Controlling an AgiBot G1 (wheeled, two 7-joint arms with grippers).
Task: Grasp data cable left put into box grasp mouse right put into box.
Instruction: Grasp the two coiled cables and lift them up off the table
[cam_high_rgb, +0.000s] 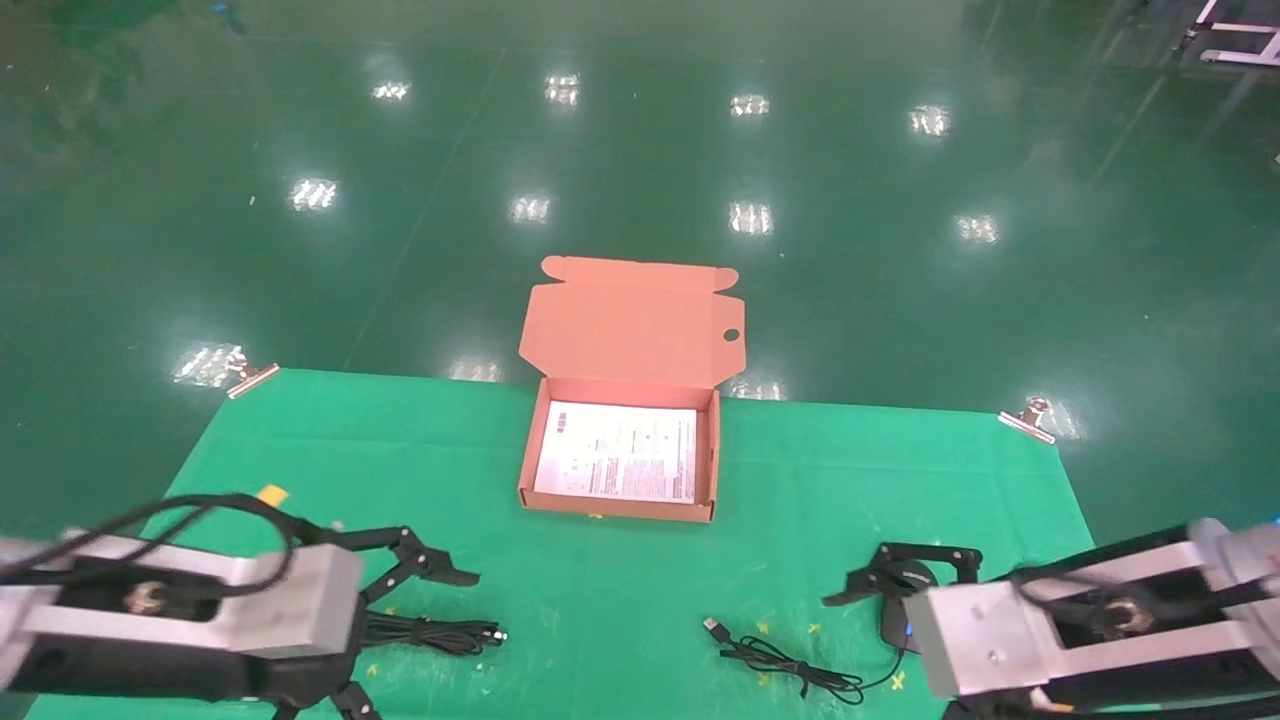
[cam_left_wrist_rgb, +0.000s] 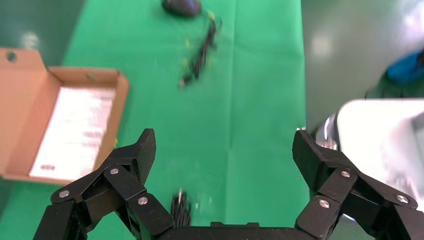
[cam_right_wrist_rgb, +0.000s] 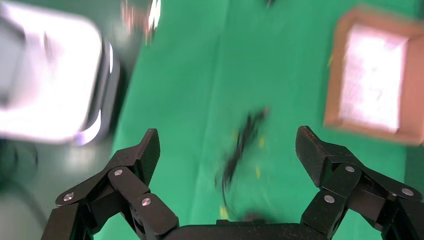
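Observation:
The salmon-orange box (cam_high_rgb: 530, 450) stands open at the middle of the green cloth, lid flap up, with a white printed sheet inside. The data cable (cam_high_rgb: 430, 633) lies as a black bundle at the front left. My left gripper (cam_high_rgb: 420, 645) is open and hovers over it; in the left wrist view the cable (cam_left_wrist_rgb: 181, 205) lies near the base of the open left gripper (cam_left_wrist_rgb: 225, 150). The black mouse (cam_high_rgb: 898, 622) lies at the front right, partly hidden under my open right gripper (cam_high_rgb: 900, 590). Its cord (cam_high_rgb: 790, 665) runs left to a USB plug (cam_high_rgb: 714, 627). The right wrist view shows the open right gripper (cam_right_wrist_rgb: 228, 145) above the cord (cam_right_wrist_rgb: 240, 145).
The green cloth (cam_high_rgb: 300, 450) is held by metal clips at its far corners (cam_high_rgb: 250, 375) (cam_high_rgb: 1030, 420). Glossy green floor lies beyond the far edge. My white body (cam_left_wrist_rgb: 380, 140) shows beside the cloth in the wrist views.

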